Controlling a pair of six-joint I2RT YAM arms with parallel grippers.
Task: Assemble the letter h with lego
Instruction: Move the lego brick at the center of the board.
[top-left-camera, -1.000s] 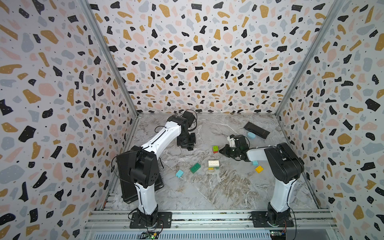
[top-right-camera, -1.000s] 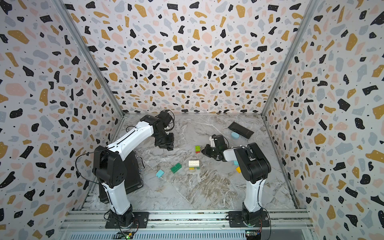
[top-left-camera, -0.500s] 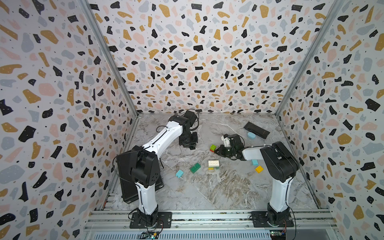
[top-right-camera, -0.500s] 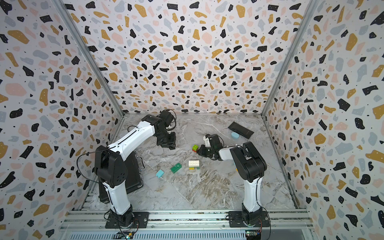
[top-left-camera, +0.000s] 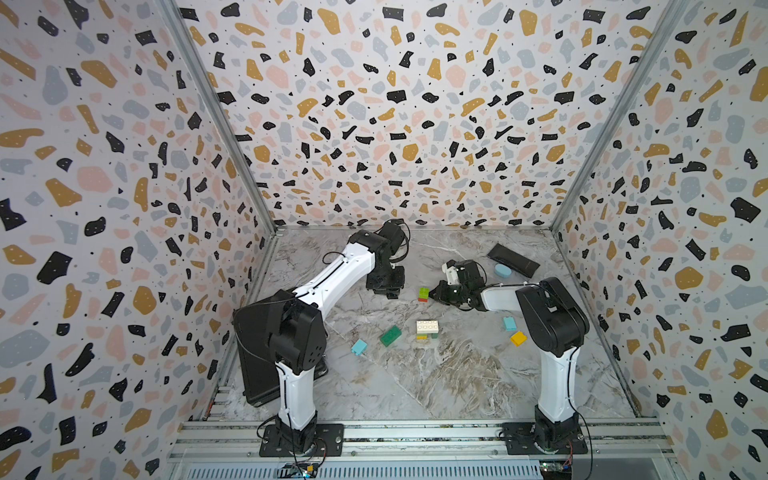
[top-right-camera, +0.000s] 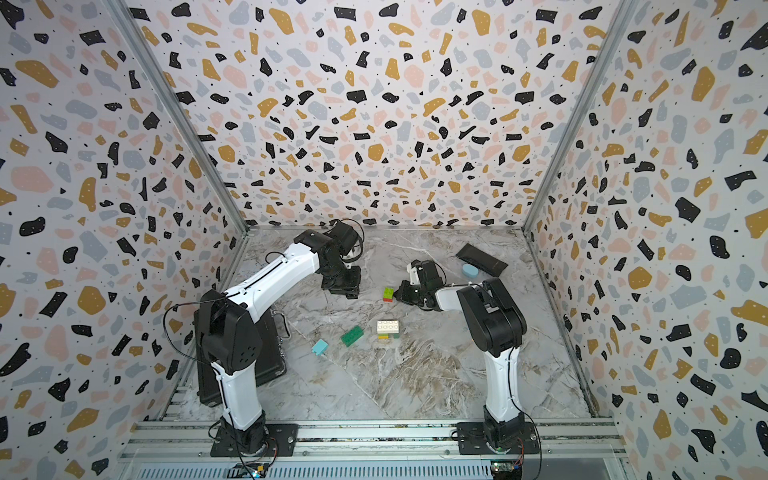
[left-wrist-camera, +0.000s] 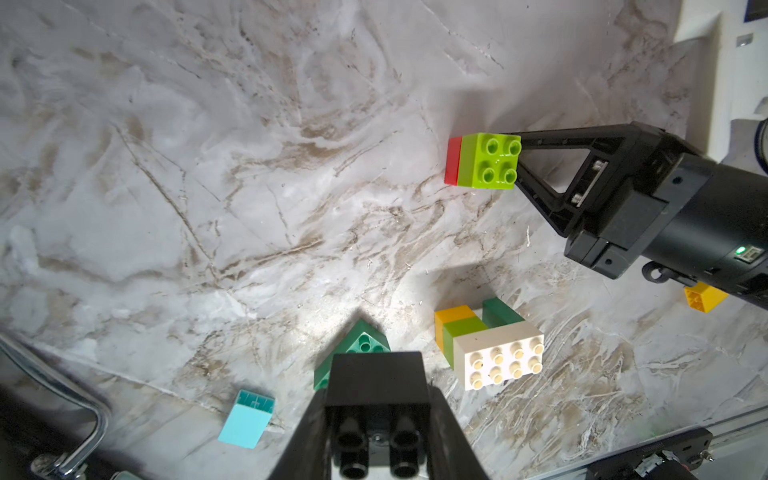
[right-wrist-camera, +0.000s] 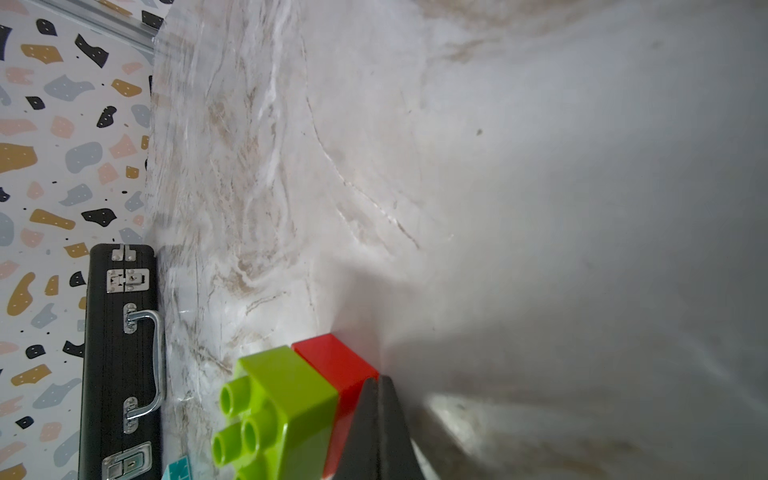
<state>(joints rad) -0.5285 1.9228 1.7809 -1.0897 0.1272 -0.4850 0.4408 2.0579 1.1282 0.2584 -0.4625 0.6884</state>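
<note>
Right gripper (top-left-camera: 434, 295): jaws together, tips touching lime-and-red stack (top-left-camera: 423, 293) at its 3 o'clock in a top view.
Left gripper (left-wrist-camera: 376, 415): clamped on black brick (left-wrist-camera: 376, 376).

Terrazzo-print walls (top-left-camera: 395, 124) on three sides, aluminium corner posts (top-left-camera: 216, 116). Bench (top-left-camera: 436, 386) is grey-brown marble-look, evenly lit. Slotted aluminium rail (top-left-camera: 415, 436) along the front edge.
</note>
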